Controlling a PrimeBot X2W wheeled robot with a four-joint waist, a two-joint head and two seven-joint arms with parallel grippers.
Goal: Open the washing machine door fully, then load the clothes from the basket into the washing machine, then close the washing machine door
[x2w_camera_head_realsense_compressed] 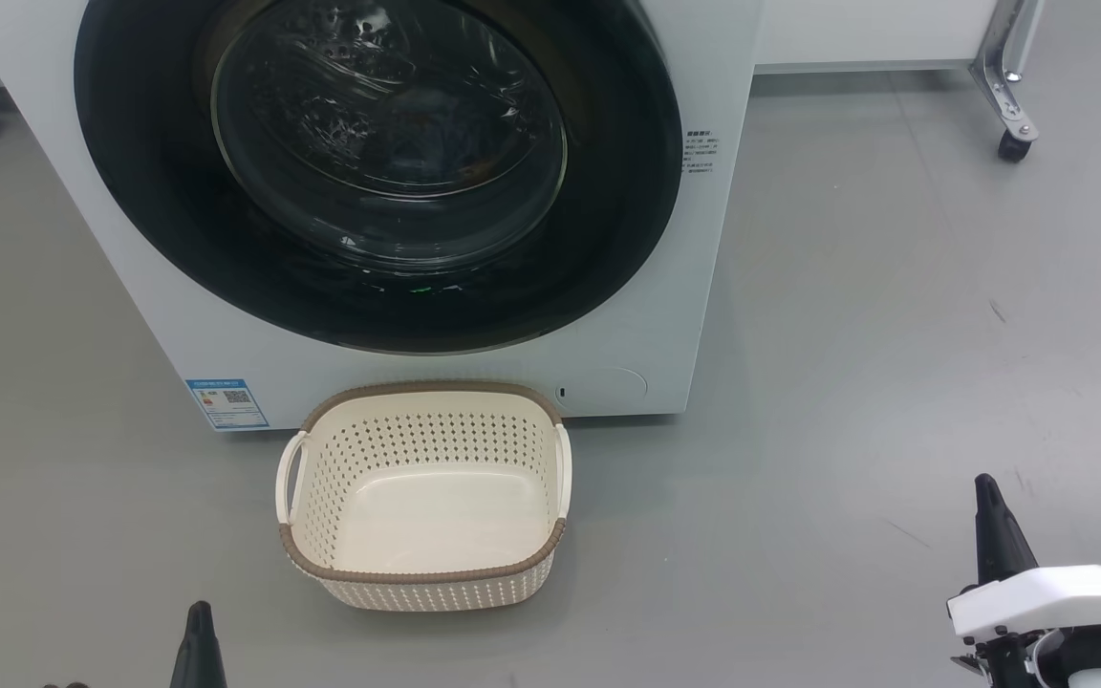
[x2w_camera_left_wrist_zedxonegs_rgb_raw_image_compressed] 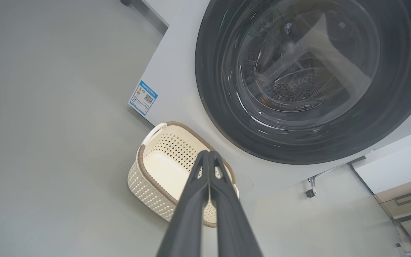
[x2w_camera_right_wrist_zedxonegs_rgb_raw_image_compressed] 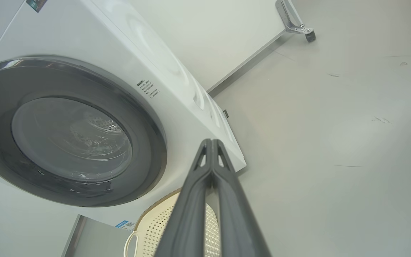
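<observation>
Head view: basket [x2w_camera_head_realsense_compressed: 424, 576] upright, long axis along washing machine [x2w_camera_head_realsense_compressed: 680, 315] front

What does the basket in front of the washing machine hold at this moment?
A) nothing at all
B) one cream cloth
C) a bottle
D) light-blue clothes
A: the basket shows its bare cream bottom, with no cloth or other thing inside.
</observation>
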